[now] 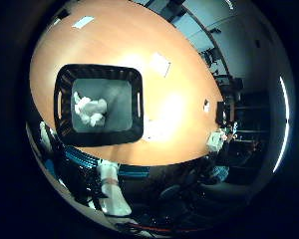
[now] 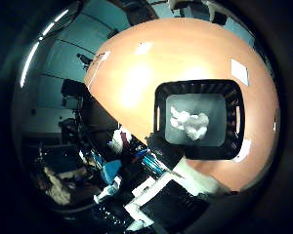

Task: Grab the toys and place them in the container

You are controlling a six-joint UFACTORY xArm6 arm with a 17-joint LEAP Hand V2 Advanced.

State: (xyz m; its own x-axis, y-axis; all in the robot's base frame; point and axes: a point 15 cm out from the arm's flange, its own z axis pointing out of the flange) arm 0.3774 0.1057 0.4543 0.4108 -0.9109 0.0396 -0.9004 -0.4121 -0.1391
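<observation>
The black basket [image 1: 98, 104] stands on the orange desk [image 1: 179, 119], near the edge closest to the robot's base. A white soft toy [image 2: 189, 122] lies on the basket floor, clear of the walls. Both palm views look straight down into the basket, which suggests the hand is positioned above it. Almost none of the hand is shown, so its opening cannot be determined. No other toys are visible on the desk; only a few white paper sheets [image 1: 160, 63].

Hand [image 2: 156, 197]: white & black blocky parts; white finger w/ reddish band.
</observation>
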